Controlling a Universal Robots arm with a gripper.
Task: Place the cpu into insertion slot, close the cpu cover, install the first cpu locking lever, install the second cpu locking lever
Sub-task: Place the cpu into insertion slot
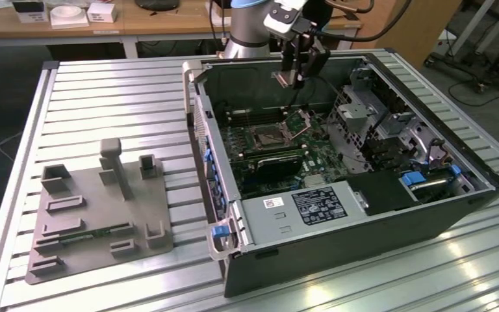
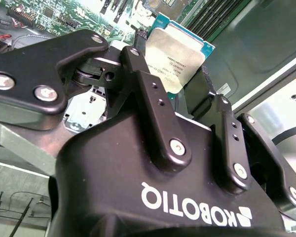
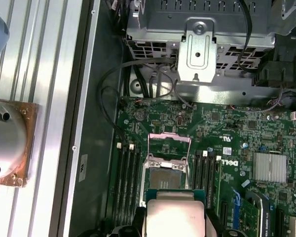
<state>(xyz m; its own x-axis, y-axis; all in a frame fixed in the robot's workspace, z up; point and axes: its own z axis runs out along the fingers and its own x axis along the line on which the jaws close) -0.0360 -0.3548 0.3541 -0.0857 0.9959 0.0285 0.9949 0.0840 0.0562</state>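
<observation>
My gripper [image 1: 295, 77] hangs over the open computer case and is shut on the cpu [image 1: 282, 78], a flat square chip with a silvery top and green rim. In the second wrist view the black fingers [image 2: 144, 74] clamp the cpu [image 2: 180, 52] by two opposite edges. In the first wrist view the cpu [image 3: 175, 213] hovers above the board, still well short of the insertion slot [image 3: 166, 174]. The insertion slot [image 1: 267, 138] lies bare on the green board. The cpu cover [image 3: 168, 141] stands raised at the slot's far side, and the cpu cover [image 1: 300, 121] tilts up in the exterior view.
Black memory slots [image 3: 129, 177] flank the socket on both sides. A metal drive cage [image 3: 197, 54] and loose cables sit beyond it. A white-labelled grey box [image 1: 319, 205] fills the case's near end. A grey fixture plate [image 1: 93, 214] lies on the slatted table at the exterior view's left.
</observation>
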